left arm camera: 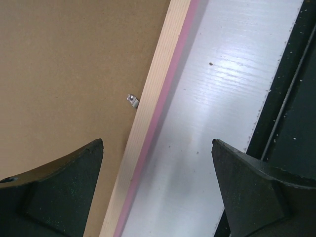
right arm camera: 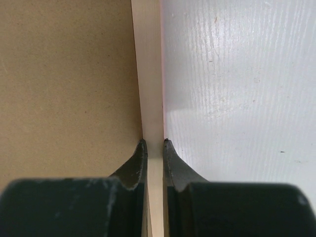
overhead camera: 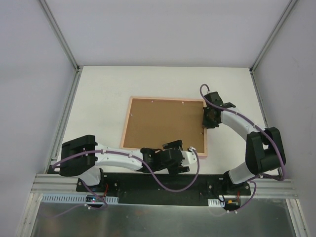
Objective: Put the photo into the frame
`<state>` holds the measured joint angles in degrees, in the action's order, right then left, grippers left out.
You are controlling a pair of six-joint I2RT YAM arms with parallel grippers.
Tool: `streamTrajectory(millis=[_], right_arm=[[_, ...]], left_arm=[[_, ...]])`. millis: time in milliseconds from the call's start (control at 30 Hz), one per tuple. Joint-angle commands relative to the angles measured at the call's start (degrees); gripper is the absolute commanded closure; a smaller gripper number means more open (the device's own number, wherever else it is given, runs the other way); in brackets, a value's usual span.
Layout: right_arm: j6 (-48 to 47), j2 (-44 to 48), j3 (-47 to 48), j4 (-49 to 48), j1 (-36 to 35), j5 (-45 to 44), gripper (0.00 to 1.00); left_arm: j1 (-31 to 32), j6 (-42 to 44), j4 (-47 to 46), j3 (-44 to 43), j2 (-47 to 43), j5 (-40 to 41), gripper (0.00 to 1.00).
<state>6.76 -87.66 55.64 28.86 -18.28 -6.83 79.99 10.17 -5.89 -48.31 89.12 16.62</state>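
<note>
Fingers (right arm camera: 134, 160) of my right gripper (right arm camera: 153, 142) are pinched shut on the frame (right arm camera: 148, 74) rail between them, I judge to pin it face-down, with the backing board (right arm camera: 64, 74) to their left and the table (right arm camera: 237, 74) to their right. My left gripper (left arm camera: 157, 143) hangs wide open and empty over the near rail, a clip (left arm camera: 132, 99) just ahead. I cannot see the photo, presumably under that backing board.

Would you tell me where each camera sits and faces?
Top: above and behind the arms, looking down on table, frame, both arms.
Left wrist: looks down past the open left pincer at the frame's near edge.
Right wrist: looks down past the right pincer, shut on the frame's right edge.
Both wrist views share frame rim and brown board.
</note>
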Motion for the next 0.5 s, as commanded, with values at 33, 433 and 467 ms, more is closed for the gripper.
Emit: streamTrajectory(millis=[33,433,467], right_arm=[[0.8,4.2,4.0,3.7,-1.0,-1.8,0.99],[1.6,4.7,7.0,7.6,-2.7,-2.6,0.99],[1.5,4.6,7.1,7.8,-2.8,-2.7,0.99]], left_arm=[[2.2,8.0,-9.1,0.9,3.1,5.8,0.11],[6.1,17.2,-19.8,0.3,13.6,21.3,0.14],[6.1,18.8,-20.9,0.4,14.3,22.7,0.14]])
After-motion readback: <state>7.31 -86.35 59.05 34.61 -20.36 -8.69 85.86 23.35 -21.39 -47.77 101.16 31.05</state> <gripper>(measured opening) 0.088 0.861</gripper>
